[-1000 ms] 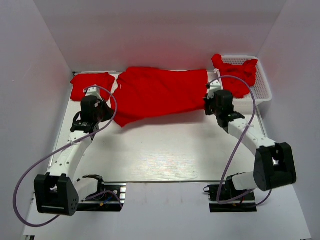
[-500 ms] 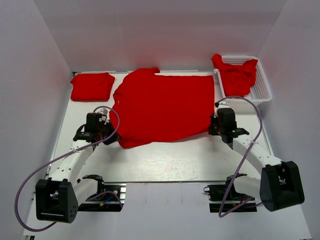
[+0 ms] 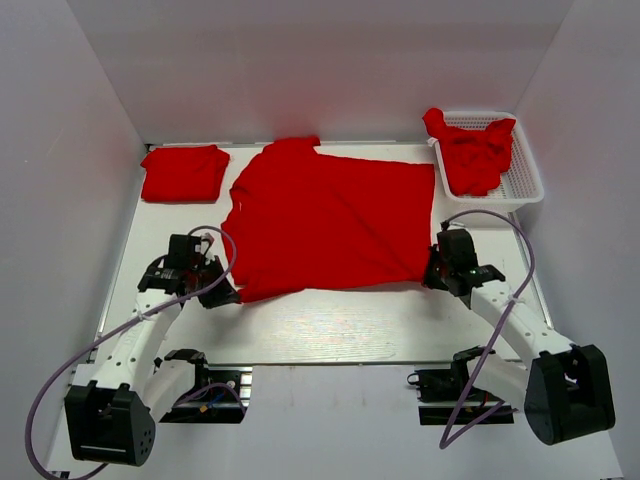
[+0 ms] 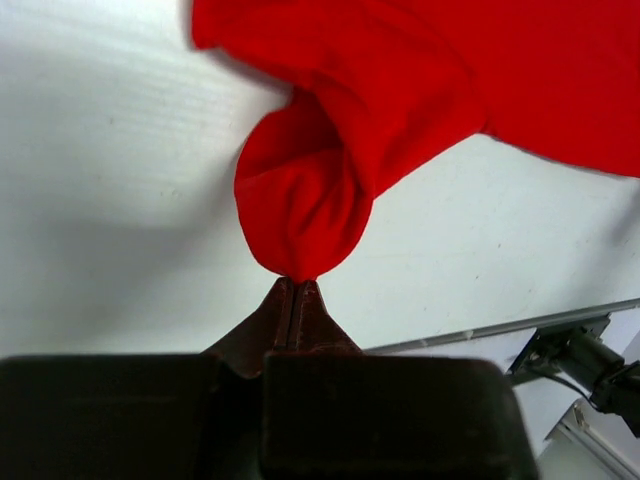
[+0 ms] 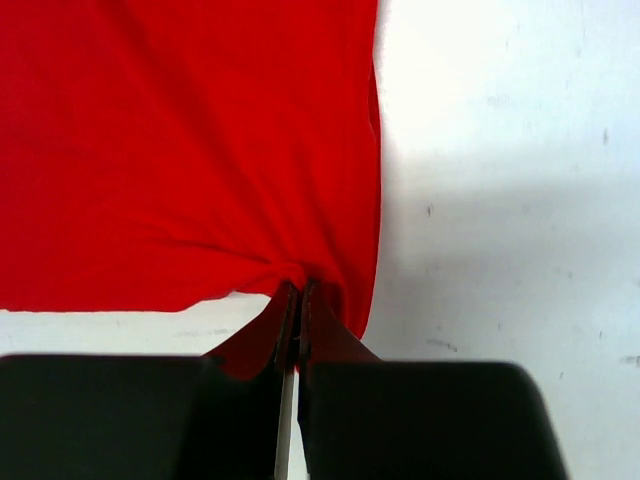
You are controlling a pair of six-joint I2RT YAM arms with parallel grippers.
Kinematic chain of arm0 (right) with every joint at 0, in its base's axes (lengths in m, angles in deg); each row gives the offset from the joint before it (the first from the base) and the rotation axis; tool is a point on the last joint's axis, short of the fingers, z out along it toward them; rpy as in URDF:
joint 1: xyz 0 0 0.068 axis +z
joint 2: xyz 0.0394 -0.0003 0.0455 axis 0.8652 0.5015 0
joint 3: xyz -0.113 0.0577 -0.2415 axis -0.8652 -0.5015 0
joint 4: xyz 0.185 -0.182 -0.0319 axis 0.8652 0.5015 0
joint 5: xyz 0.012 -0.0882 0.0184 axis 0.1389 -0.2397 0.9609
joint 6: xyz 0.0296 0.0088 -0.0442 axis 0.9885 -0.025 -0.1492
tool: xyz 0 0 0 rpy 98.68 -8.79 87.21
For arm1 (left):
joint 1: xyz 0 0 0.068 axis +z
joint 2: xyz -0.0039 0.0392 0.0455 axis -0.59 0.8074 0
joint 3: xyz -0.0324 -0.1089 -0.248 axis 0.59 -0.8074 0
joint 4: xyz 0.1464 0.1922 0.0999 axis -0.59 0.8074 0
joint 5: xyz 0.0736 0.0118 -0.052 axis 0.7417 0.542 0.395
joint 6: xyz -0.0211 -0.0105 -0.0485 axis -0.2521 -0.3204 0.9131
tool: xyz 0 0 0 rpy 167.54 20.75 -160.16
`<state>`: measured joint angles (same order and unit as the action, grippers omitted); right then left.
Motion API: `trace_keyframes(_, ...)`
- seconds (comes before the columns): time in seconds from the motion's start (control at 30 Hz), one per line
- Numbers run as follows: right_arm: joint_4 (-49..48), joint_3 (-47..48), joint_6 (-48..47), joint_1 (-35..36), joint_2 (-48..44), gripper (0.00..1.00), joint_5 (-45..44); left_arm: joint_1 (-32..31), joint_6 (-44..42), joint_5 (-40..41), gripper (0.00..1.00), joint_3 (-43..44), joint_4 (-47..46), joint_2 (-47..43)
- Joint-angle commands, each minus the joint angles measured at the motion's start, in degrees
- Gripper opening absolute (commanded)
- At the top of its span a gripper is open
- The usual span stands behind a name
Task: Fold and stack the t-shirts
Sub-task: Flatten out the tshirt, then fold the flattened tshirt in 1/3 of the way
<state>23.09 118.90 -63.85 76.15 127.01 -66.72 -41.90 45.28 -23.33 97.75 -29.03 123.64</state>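
I have the left claw (image 4: pixel 297 287) pinched tight on a bunched near corner of the soft bright-red t-shirt (image 3: pixel 330 220) | right claw (image 5: pixel 295 292) likewise on the opposite corner | shirt spreads ahead of both claws, flat on the bench (image 3: pixel 330 335), I reckon to square it for folding.

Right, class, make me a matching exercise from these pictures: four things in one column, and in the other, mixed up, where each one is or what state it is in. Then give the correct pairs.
Things
1. spread t-shirt
2. folded t-shirt
3. basket
4. left gripper

Places or states
A. at the far right corner of the table, with a crumpled t-shirt in it
B. at the far left corner, lying by itself
C. shut on a bunched near corner of red fabric
D. laid out flat across the middle of the table

Pairs: 1-D, 2-B, 3-A, 4-C
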Motion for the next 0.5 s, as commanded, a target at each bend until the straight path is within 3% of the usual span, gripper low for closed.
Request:
trace_keyframes(0.0, 6.4, -1.4, 4.1, 0.0, -2.2, 0.0, -1.2, -0.2, -0.5, -0.6, 0.0, 1.1, 5.5, -0.8)
trace_keyframes(0.27, 12.6, -0.4, 5.4, 0.0, -3.3, 0.0, -2.2, -0.2, -3.9, 7.0, 0.0, 14.6, 14.3, 3.4)
trace_keyframes(0.47, 15.4, -0.9, 9.3, -0.1, -2.3, 0.0, -4.9, -0.2, -3.9, 4.5, 0.0, 11.1, 12.3, 4.6)
